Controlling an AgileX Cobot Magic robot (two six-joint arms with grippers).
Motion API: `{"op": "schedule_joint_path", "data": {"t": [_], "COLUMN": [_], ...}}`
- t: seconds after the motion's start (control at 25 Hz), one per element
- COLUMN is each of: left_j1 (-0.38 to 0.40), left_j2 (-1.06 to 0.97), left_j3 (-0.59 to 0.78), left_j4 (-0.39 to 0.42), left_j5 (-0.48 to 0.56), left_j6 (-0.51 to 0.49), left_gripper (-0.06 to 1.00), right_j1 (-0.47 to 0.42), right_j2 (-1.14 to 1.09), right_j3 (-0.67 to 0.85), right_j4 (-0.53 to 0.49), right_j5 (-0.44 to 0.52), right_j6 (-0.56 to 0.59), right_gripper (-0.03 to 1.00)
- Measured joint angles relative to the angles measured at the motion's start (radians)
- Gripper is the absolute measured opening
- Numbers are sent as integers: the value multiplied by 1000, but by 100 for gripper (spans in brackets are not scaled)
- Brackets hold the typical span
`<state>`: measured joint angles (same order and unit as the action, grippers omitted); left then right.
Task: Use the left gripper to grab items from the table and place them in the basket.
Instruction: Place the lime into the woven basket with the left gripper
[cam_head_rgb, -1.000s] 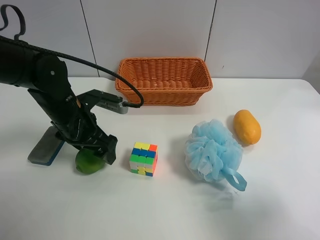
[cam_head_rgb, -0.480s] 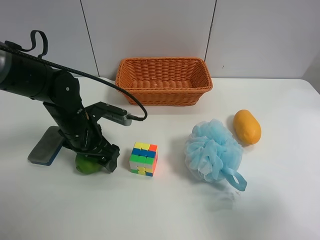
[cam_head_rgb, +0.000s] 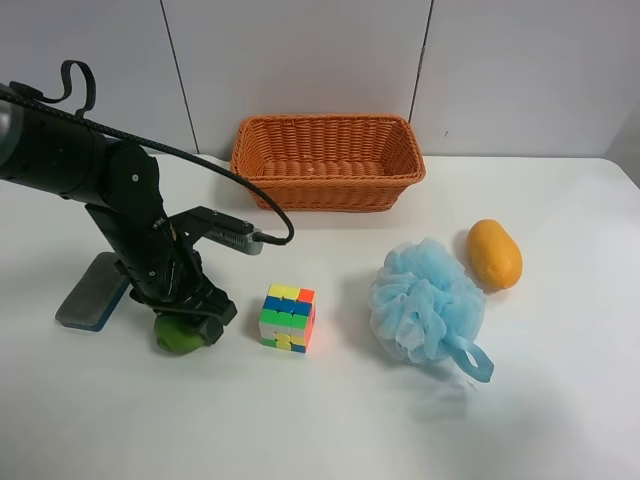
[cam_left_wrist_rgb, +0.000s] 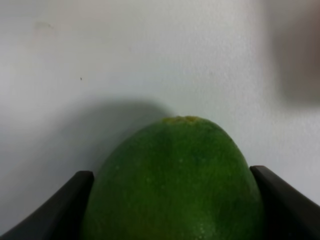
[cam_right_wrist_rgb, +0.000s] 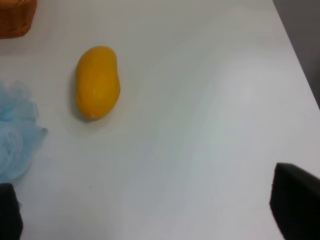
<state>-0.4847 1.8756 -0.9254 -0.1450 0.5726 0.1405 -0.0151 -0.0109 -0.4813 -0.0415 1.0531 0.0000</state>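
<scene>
One round green lime-like fruit (cam_head_rgb: 176, 337) sits on the white counter (cam_head_rgb: 330, 420) just beside the multicoloured puzzle cube (cam_head_rgb: 287, 318), pinched by the black left claw (cam_left_wrist_rgb: 171, 175). Risk: smooth curved skin may squirt out on lift.

No readable text or labels anywhere.

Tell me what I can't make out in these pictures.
Lime: high view, mostly under the left gripper; left wrist view, cut by the edge.
Eraser: high view, partly behind the arm.
Right gripper: right wrist view, only dark finger corners, cut by the edge.
Grey patch: left wrist view, too blurred to name.
</scene>
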Motion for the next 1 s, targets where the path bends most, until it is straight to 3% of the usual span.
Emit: {"op": "schedule_joint_path", "data": {"t": [0.4,0.6,0.72,1.0], "left_j1": [0,0,0,0], "left_j2": [-220,-290,-205,114], "left_j3": [-72,-305,-503,-790], "left_j4": [57,137,156,132], "left_j5": [46,31,-24,-80], "left_j6": [10,71,155,280], "left_gripper": [60,60,60,60], "right_j1": [0,0,0,0], "right_j2": [0,0,0,0], "right_j3": [0,0,0,0], "right_j4": [0,0,0,0], "right_j5": [0,0,0,0], "right_j6": [0,0,0,0], "right_gripper": [99,99,99,99]}}
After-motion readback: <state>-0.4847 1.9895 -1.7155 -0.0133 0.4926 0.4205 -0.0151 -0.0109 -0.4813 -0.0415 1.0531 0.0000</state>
